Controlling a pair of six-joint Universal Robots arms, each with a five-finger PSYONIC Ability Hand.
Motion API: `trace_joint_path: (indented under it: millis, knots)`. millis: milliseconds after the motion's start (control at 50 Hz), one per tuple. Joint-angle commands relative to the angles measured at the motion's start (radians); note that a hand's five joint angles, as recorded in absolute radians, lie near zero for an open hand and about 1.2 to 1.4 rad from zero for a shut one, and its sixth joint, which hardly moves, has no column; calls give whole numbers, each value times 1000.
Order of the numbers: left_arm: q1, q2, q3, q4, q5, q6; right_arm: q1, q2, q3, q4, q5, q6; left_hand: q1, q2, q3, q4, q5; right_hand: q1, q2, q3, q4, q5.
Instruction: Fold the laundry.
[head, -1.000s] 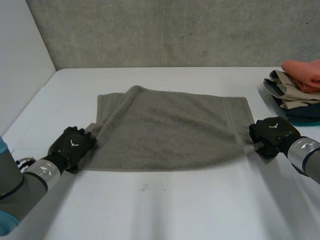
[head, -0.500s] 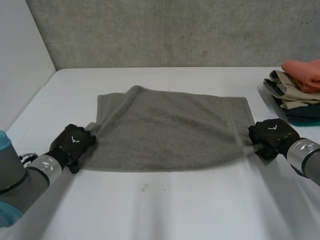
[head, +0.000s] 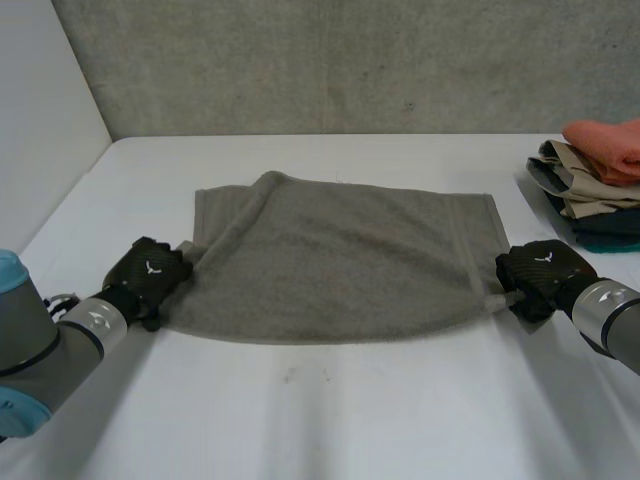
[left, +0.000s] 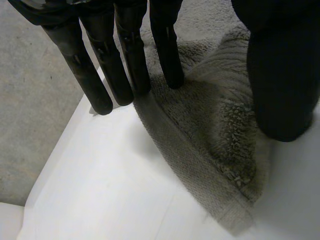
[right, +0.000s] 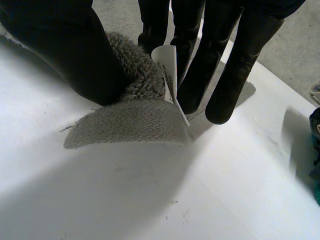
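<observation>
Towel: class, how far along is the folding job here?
Done: the towel lies spread out, unfolded. In hand: the right hand pinches one near corner, bunching it; the left hand presses the other with straight fingers and thumb. Left: every fold.

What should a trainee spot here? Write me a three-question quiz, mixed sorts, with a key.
1. True or false: the left hand and right hand are at the grey towel's near corners.
2. What stands up against the right hand's fingers? A: a white label; B: a peg; C: a button.
3. Fill in: the pile of folded clothes lies on the robot's ____ side.
Key: 1 true; 2 A; 3 right.
</observation>
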Motion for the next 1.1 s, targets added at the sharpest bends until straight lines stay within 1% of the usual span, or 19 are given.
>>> trace_joint_path:
  millis: [20,120,140,200,220,240,280,420,500,560,640,660,680,740,800,880,980,1060,1100]
  knots:
    - [-4,2,17,1,-1,-4,-1,6,0,0,0,0,87,94,95,94,222,414,225,208,209,227]
    - [-6,-1,21,1,-2,-7,-1,9,0,0,0,0,90,97,98,97,225,414,225,208,209,227]
    - [-7,-6,23,1,-4,-10,-1,11,0,0,0,0,134,141,142,140,268,414,225,208,209,227]
    - [-7,-12,24,1,-5,-16,-1,11,0,0,0,0,353,360,362,360,488,414,225,208,209,227]
    - [-6,-14,24,1,-8,-22,-2,11,0,0,0,0,546,553,554,553,681,414,225,208,209,227]
    - [-6,-14,24,1,-11,-25,-2,11,-2,0,0,0,638,645,646,645,773,414,225,208,209,227]
    - [-7,-12,23,1,-14,-33,-2,9,-3,0,1,0,747,754,755,754,882,414,225,208,209,227]
    - [-17,29,3,-27,-80,-116,-4,-1,-11,14,6,-2,747,754,755,754,882,414,225,208,209,227]
    - [-23,81,-14,-111,-108,-131,1,-17,-18,67,9,-24,747,754,755,754,882,414,225,208,209,227]
    - [-18,172,-45,-232,-126,-123,-2,-81,-18,194,15,-101,747,754,755,754,882,414,225,208,209,227]
    - [-3,304,-91,-381,-148,-123,-27,-156,-11,397,20,-253,747,754,755,754,882,414,225,208,209,227]
    - [2,327,-98,-410,-154,-123,-42,-184,-2,479,23,-314,747,754,755,754,882,414,225,208,209,227]
    - [11,368,-118,-471,-169,-123,-48,-198,1,521,23,-345,747,754,755,754,882,414,225,208,209,227]
    - [20,414,-140,-559,-195,-122,-82,-254,38,659,34,-460,747,754,755,754,882,414,225,208,209,227]
    - [16,431,-160,-639,-208,-122,-109,-271,61,699,40,-534,747,754,755,754,882,414,225,208,209,227]
    - [5,405,-149,-630,-214,-122,-107,-253,67,666,43,-561,747,754,755,754,882,414,225,208,209,227]
    - [-9,309,-69,-571,-264,-125,-96,-118,-3,545,72,-482,747,754,755,754,882,414,225,208,209,227]
    - [-99,264,21,-513,-278,-145,-81,-29,-89,464,122,-404,747,754,755,754,882,414,225,208,209,227]
    - [-142,220,85,-435,-291,-163,-53,3,-133,428,155,-376,747,754,755,754,882,414,225,208,209,227]
